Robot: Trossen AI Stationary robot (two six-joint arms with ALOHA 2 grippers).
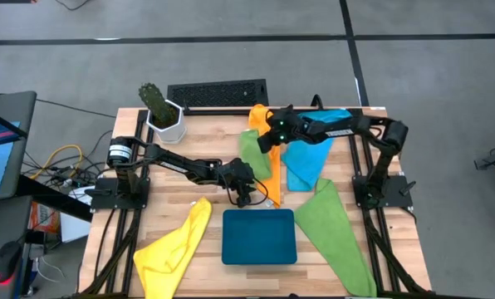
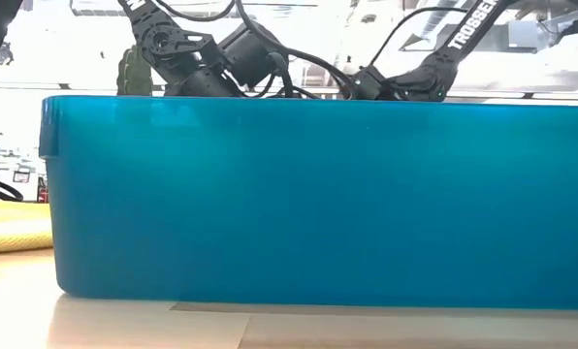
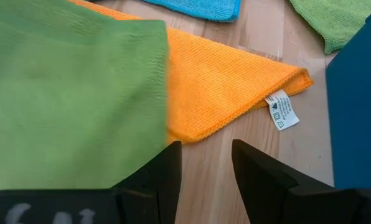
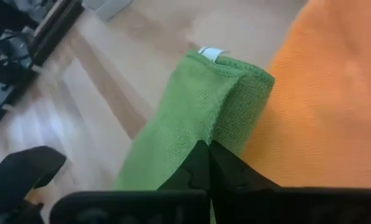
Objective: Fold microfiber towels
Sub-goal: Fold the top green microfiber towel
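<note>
A green towel [image 1: 252, 154] lies at the table's middle, partly over a long orange towel [image 1: 272, 178]. My right gripper [image 1: 262, 143] is shut on the green towel [image 4: 185, 124] near its white-tagged corner [image 4: 211, 53]. My left gripper [image 3: 204, 165] stands open just above bare wood, at the orange towel's near end [image 3: 235, 99]. The green towel [image 3: 67, 93] is close beside one of its fingers, and I cannot tell whether they touch. A blue towel [image 1: 307, 162], a second green towel [image 1: 335, 237] and a yellow towel [image 1: 177, 245] lie spread around them. My right gripper pinches a raised fold of the green towel [image 4: 220, 127] between its two fingers, a little way in from the tagged corner. The fingers slant down from the table's far right. The cloth humps up at the fingers, and the rest of it lies on the table.
A dark teal tray [image 1: 259, 237] sits near the front edge, just in front of my left gripper, and its wall [image 2: 318, 194] fills the low view. A potted cactus [image 1: 163, 112] and a black keyboard [image 1: 217, 93] stand at the far edge.
</note>
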